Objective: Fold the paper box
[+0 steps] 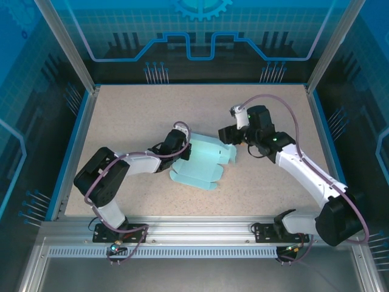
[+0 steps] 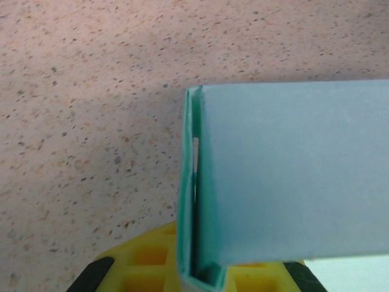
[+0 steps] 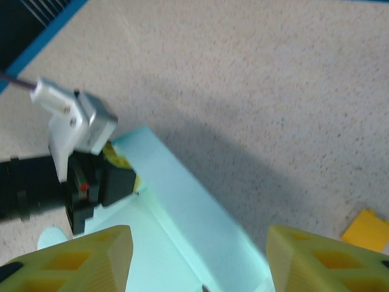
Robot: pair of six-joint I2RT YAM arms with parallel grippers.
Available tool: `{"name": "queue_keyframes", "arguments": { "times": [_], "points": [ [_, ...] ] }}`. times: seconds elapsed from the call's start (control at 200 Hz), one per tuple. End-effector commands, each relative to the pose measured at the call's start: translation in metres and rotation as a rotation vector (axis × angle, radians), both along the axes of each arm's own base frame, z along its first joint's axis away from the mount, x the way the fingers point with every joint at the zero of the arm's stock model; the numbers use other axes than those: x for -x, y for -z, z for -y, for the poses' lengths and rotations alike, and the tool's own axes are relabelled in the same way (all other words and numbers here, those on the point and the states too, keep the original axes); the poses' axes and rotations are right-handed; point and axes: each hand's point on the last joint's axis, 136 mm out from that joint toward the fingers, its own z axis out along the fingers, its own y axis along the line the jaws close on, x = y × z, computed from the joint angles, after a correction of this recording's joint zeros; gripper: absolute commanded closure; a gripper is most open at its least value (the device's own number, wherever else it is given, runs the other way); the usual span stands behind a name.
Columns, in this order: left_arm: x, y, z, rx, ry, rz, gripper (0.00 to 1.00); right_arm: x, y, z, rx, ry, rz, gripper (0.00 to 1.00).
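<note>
The pale light-blue paper box (image 1: 203,164) lies partly folded in the middle of the table, with flat flaps spread toward the front. My left gripper (image 1: 184,148) is shut on the box's doubled left wall. In the left wrist view that wall (image 2: 292,170) stands on edge between the yellow fingers, and the gripper (image 2: 197,277) pinches its lower end. My right gripper (image 1: 230,135) hovers open over the box's right end. Its yellow fingers (image 3: 79,258) stand wide apart, with a raised wall of the box (image 3: 188,207) below the gripper (image 3: 197,267).
A small orange block (image 3: 368,231) lies on the speckled table (image 1: 134,115) just right of the box. A blue rim and metal frame posts (image 1: 64,45) border the table. My left arm's wrist camera (image 3: 70,115) sits at the box's far corner.
</note>
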Motion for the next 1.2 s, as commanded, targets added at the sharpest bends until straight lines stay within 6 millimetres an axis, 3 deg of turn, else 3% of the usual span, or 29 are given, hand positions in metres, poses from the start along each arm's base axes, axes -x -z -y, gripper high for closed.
{"name": "queue_keyframes", "arguments": {
  "times": [0.0, 0.69, 0.885, 1.196],
  "points": [
    [0.001, -0.012, -0.009, -0.002, -0.081, -0.029, 0.96, 0.016, 0.017, 0.001, 0.116, 0.007, -0.017, 0.39],
    [-0.004, -0.024, -0.008, 0.010, -0.114, -0.034, 0.96, -0.002, 0.097, -0.031, 0.295, 0.089, -0.186, 0.42],
    [-0.005, -0.028, -0.006, 0.023, -0.114, -0.030, 0.95, -0.004, 0.104, -0.051, 0.166, 0.085, -0.225, 0.44],
    [-0.005, -0.027, -0.006, 0.023, -0.109, -0.030, 0.95, -0.027, 0.091, -0.073, -0.034, 0.081, -0.129, 0.47]
  ]
}}
